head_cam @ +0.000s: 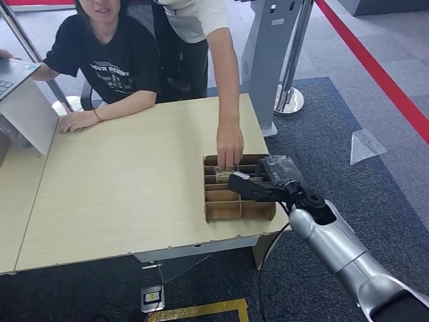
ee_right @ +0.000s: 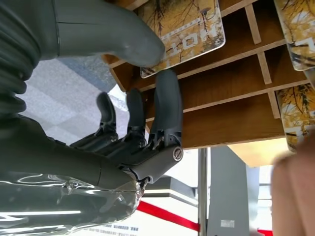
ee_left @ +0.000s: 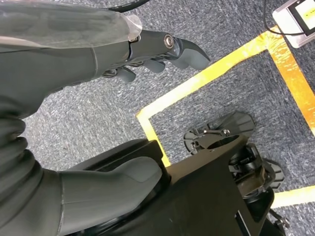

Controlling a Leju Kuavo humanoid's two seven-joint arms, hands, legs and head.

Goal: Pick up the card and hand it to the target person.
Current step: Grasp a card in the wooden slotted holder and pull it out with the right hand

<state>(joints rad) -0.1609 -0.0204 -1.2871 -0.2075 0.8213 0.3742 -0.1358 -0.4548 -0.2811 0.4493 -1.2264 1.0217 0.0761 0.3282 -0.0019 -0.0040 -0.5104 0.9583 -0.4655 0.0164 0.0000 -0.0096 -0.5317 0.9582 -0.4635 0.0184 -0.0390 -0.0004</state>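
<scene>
Two people are at the far side of the table (head_cam: 127, 181): one seated (head_cam: 108, 60) behind it, one standing (head_cam: 202, 27) and reaching down with one hand (head_cam: 229, 144) into the cardboard rack (head_cam: 238, 209). One rack stands on the table near its right front corner, divided by slats into several rows of slots.

In the right wrist view, three cards can be counted: one card (ee_right: 185, 34) standing in a slot just beside the right hand (ee_right: 148, 118), and two further cards (ee_right: 299, 29) at the picture's edge (each only partly in frame). All carry a yellow-brown printed pattern. The nearest card stands on edge in its slot, its long axis running along the slot and parallel to the slats, its printed face turned to the camera.

Right hand: the thumb (ee_right: 111, 32) lies against the card's face at its edge, and the dark fingers (ee_right: 167, 108) are extended against the slat on the other side, apart from the thumb. Whether the card is actually pinched cannot be told.

In the head view the right hand (head_cam: 253, 184) is over the rack's middle rows, just beside the person's hand; the cards there are too small to count.

The left hand (ee_left: 148, 59) appears in the left wrist view over grey carpet with yellow floor tape (ee_left: 208, 78), fingers loosely apart and holding nothing.
</scene>
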